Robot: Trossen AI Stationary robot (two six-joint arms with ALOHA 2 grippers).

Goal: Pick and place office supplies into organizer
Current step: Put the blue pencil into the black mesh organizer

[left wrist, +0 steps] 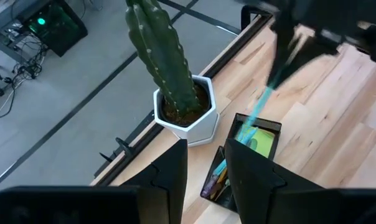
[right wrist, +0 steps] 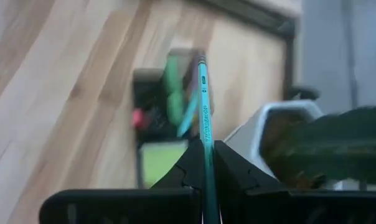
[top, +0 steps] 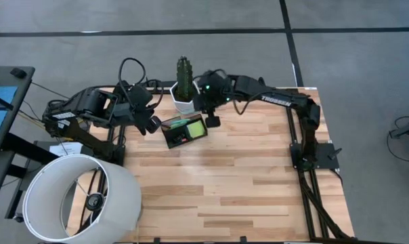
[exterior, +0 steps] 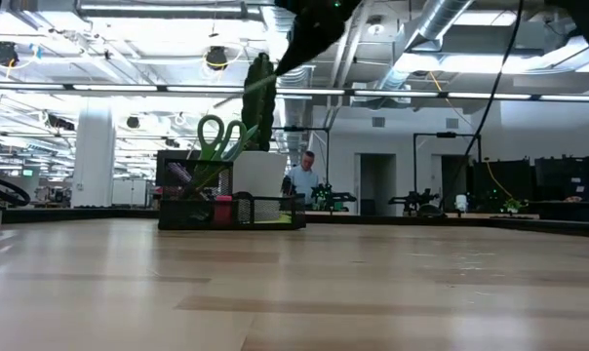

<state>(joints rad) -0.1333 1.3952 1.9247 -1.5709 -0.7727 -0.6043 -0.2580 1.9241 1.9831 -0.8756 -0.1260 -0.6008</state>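
1. Right wrist view: the right gripper (right wrist: 206, 163) pinches a teal pen (right wrist: 204, 106) above the organizer (top: 184, 130), near the tabletop's far edge.
2. The left gripper (left wrist: 206, 163) hovers beside the organizer, its fingers narrowly parted and holding nothing.

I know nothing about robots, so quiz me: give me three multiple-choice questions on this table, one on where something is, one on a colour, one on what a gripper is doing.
1. Where does the cactus pot stand?
A. beside the organizer, near the table's far edge
B. inside the organizer
C. on the floor

2. What colour is the pen in the right gripper?
A. red
B. teal
C. white

3. How is the right gripper?
A. wide open, empty
B. shut on the pen
C. shut on the scissors

Answers: 1 A, the high view shows the pot just behind the tray. 2 B, the right wrist view shows a teal shaft. 3 B, its fingers pinch the pen above the organizer.
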